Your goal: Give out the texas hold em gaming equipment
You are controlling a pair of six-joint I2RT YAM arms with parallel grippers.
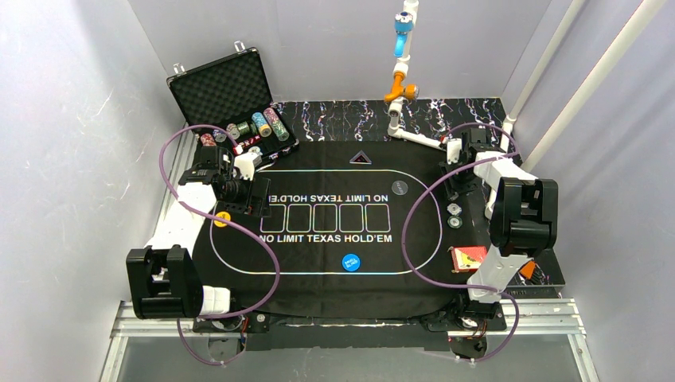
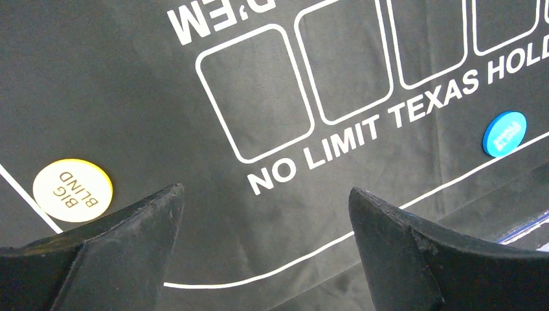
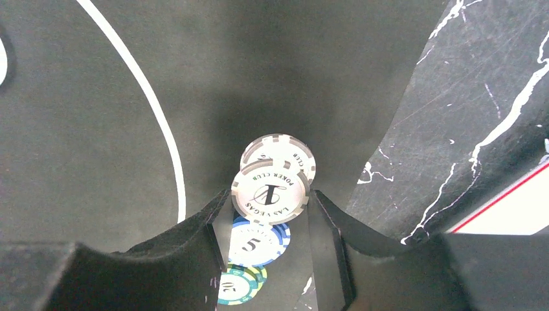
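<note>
Right wrist view: right gripper low over the black cloth mat, near the mat's edge where the black white-veined marble-look tabletop begins. Jaws partly closed around a white-and-grey striped round poker chip marked 1. The chip's rim sits right at both black fingertips. Firm pinch or bare contact: cannot tell. This chip overlaps two neighbours.
- Second white striped chip: just ahead of the fingertips, partly covered.
- Blue-and-white striped chip marked 5: back between the fingers, toward the wrist.
- Green striped chip: further back still, partly hidden by the left finger.

Left wrist view: left gripper spread wide with nothing between the fingers, above the mat's white printed lettering.
- Round yellow "BIG BLIND" button: flat on the mat, just outside the left finger.
- Round blue button: ahead and well off to the right-finger side.

Top external view:
- Red-backed deck of cards: behind the right gripper, back toward that arm's base.
- Open black foam-lined case: beyond the left gripper and off to its left, with rows of striped chips in it.
</note>
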